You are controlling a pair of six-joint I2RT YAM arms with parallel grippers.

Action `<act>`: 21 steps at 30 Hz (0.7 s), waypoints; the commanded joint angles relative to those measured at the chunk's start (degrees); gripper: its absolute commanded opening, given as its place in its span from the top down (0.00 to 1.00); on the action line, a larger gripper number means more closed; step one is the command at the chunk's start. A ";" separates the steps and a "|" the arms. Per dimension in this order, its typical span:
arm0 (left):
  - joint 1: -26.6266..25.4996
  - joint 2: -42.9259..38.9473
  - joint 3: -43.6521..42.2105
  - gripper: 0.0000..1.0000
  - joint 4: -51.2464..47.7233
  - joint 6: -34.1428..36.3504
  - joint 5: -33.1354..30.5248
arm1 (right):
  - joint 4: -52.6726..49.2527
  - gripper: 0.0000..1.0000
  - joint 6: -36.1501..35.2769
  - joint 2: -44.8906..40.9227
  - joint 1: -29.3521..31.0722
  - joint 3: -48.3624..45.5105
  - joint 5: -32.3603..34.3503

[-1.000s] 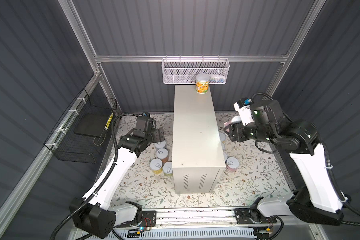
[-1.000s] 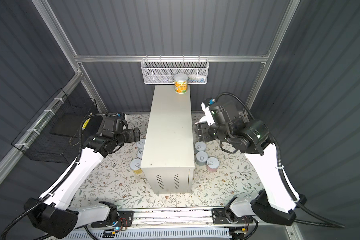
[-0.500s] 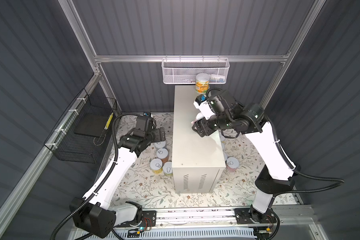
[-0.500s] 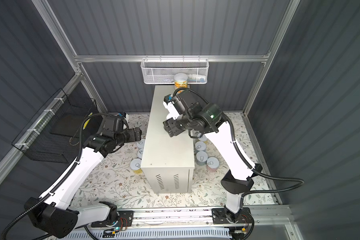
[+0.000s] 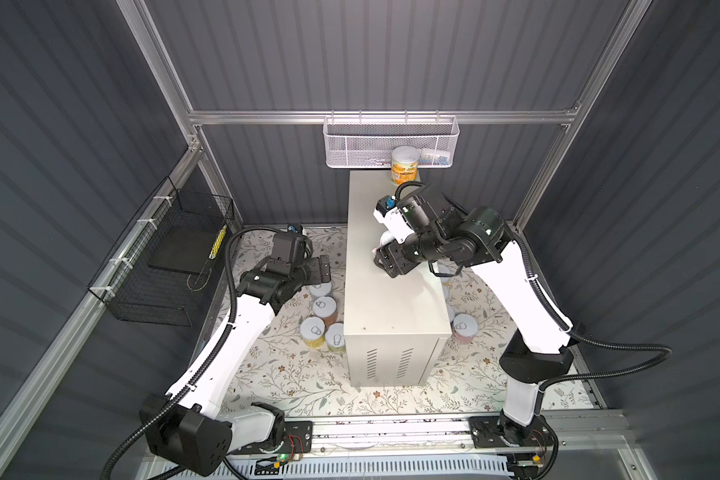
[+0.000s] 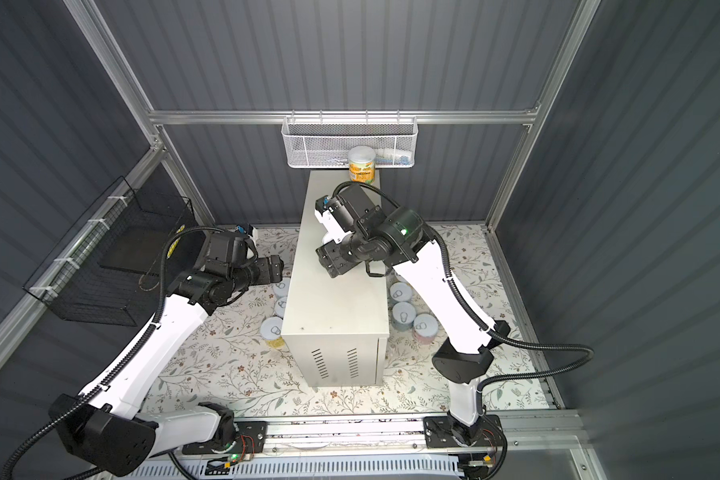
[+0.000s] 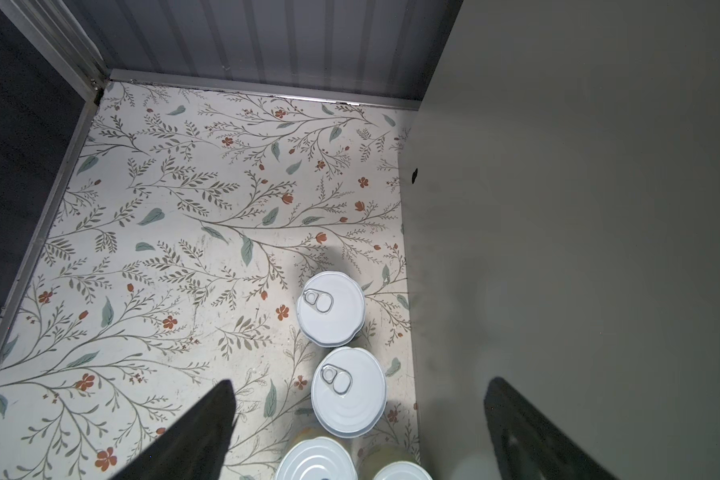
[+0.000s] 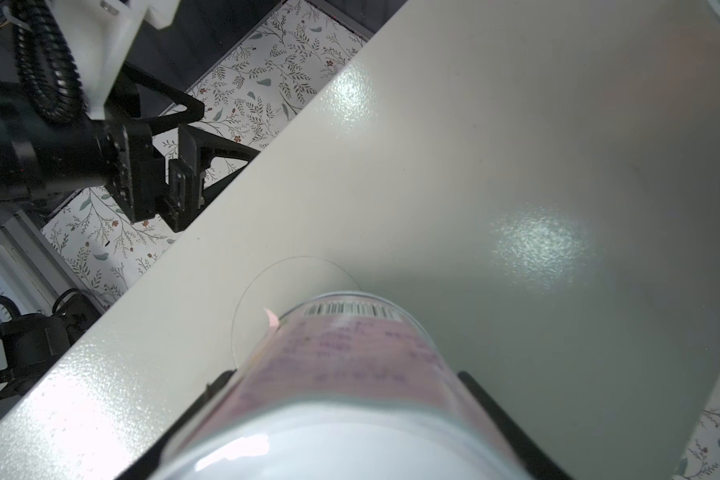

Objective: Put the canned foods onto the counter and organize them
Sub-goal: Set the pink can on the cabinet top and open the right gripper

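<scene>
Looking down from above, you have the floral floor spread across the whole cell. The tall cream surface stands in the middle of it, with vent slits on its near end. A black wire basket hangs on the left wall. A smaller white mesh basket hangs on the back wall, just behind the far end of the surface.

Your right arm reaches in over the middle of the surface. Your right claw is pinching a pink can by its sides, one finger on each flank. In the right wrist view, the can's barcode end points down at the top of the surface, beside a faint ring mark. You cannot tell whether it touches the top. In both top views the wrist hides most of this can.

Your left claw hovers over the floor, just beside the left wall of the surface. Its fingers are spread wide and hold nothing.

Below that claw, four cans stand upright on the floor in a loose row, close along that wall. On the right side of the surface, at least three more cans stand upright on the floor, bunched near the wall.

One orange can stands upright at the far right corner of the surface top, just in front of the mesh basket.
</scene>
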 commanded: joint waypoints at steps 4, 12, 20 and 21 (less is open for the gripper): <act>0.34 -0.44 -1.16 0.02 0.69 0.21 0.07 | 2.27 0.24 -0.97 0.13 0.33 2.02 0.52; 0.34 -0.31 -0.46 0.01 0.52 0.71 0.84 | 5.31 0.15 -1.06 0.00 0.36 2.02 -1.95; 0.34 -1.39 1.16 0.01 -0.21 2.03 -1.51 | 8.97 0.10 -1.36 -1.84 0.32 2.04 -0.31; 0.35 -1.79 1.64 0.01 -0.59 2.56 -2.52 | 10.36 0.10 -1.32 -2.75 0.24 1.95 0.55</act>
